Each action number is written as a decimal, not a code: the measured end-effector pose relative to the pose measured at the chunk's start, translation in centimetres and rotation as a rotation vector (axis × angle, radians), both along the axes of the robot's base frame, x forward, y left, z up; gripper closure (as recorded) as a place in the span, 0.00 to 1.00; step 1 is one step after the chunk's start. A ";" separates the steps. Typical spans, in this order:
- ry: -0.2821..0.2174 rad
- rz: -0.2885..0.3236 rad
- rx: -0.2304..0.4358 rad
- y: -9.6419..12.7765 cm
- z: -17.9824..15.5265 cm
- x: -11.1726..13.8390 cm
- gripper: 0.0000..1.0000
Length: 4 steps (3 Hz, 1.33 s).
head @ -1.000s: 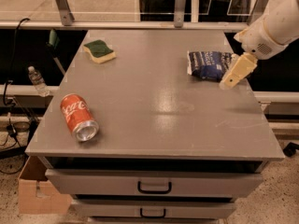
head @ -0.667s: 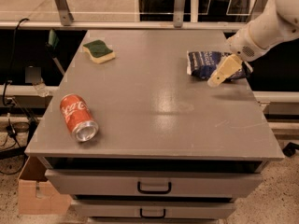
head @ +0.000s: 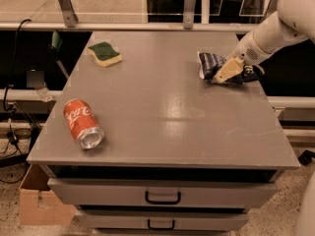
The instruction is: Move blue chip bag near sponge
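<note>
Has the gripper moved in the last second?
Yes. The gripper has moved left, further in from the right edge of the table, and is now over the blue chip bag.

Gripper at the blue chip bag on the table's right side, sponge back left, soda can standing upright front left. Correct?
Not quite. In the camera view the soda can lies on its side, not upright. The rest holds: the gripper is at the blue chip bag on the right, the sponge back left.

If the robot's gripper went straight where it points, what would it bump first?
The blue chip bag. The gripper is by the right edge of the table, pointing down-left, right over the bag; it may be touching it.
</note>
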<state>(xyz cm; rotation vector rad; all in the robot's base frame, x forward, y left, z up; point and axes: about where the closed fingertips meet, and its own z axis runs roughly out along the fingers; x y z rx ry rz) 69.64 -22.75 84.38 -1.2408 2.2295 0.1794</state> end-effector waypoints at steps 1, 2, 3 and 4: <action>-0.007 0.001 0.034 0.3 1.3 0.2 0.70; -0.083 0.044 0.076 0.7 6.1 -0.7 0.92; -0.204 0.101 0.119 0.6 12.9 -3.1 1.00; -0.213 0.109 0.125 0.7 13.3 -3.2 1.00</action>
